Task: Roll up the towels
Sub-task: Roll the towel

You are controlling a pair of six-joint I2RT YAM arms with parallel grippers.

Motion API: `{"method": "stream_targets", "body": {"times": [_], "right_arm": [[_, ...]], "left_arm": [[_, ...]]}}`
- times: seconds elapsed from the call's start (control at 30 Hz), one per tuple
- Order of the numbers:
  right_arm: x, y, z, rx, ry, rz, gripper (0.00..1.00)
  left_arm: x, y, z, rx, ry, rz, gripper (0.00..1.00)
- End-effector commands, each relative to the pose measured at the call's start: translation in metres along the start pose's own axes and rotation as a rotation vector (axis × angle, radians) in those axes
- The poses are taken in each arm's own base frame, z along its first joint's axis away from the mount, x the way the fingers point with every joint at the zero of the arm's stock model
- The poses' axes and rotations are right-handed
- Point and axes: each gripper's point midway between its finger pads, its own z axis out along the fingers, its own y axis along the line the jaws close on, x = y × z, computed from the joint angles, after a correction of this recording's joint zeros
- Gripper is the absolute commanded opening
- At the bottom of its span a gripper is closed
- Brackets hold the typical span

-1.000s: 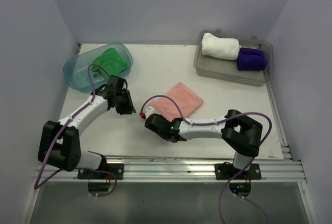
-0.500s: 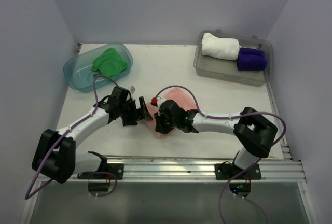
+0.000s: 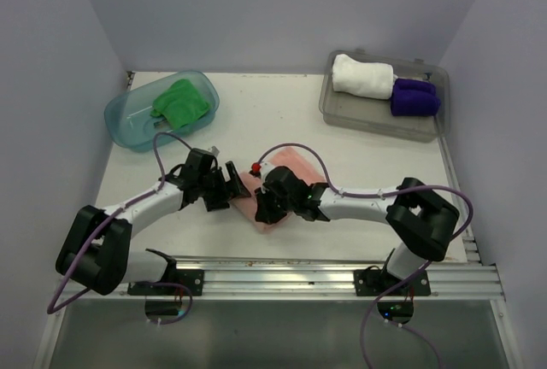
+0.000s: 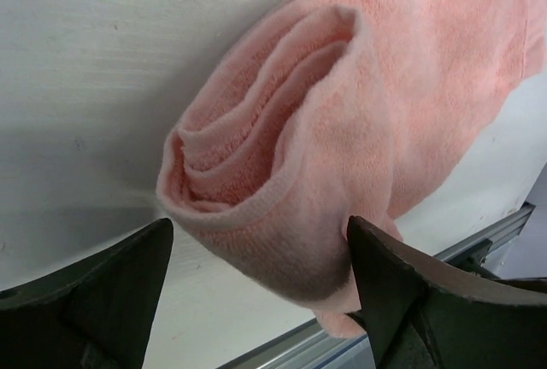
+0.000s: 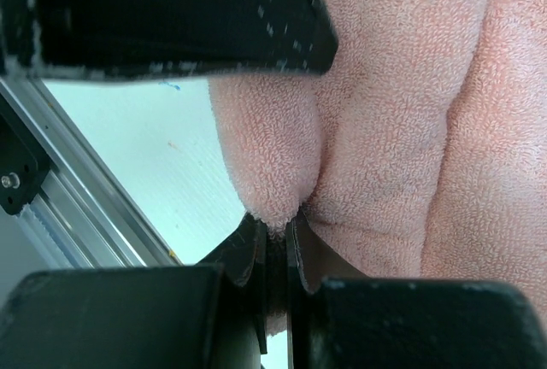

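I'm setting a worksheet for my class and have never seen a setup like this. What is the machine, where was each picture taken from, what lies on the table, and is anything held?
These are two robot arms, the left arm and the right arm, bolted at the near edge of a white table. One picture looks down from above. The other two come from a camera on each wrist, close up. On the table are a teal tub holding a green towel, a clear tray holding a rolled white towel and a purple towel, and a pink towel, partly rolled. The left fingers stand open either side of its rolled end. The right fingers pinch a fold of it.
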Motion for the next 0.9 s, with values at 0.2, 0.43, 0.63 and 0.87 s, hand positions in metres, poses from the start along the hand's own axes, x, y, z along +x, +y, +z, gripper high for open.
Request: {"method": "stream_targets", "body": {"times": [0.2,0.43,0.63,0.87], "right_arm": [[-0.007,0.013,-0.013,-0.052,-0.045,0.015,0.0],[-0.006,0.012,-0.017,-0.045,-0.04,-0.002,0.0],[-0.009,0.007,-0.027,0.025,-0.03,-0.081,0.35],[-0.032,0.011,-0.041,0.168,-0.072,-0.234,0.62]], "left_arm": [[-0.024,-0.001,0.016,-0.017,-0.117,-0.1,0.77],[-0.024,0.012,0.031,-0.075,-0.11,-0.148,0.43],[-0.014,0.005,0.028,-0.091,-0.04,-0.161,0.0],[-0.005,0.007,0.021,-0.119,0.003,-0.172,0.0]]}}
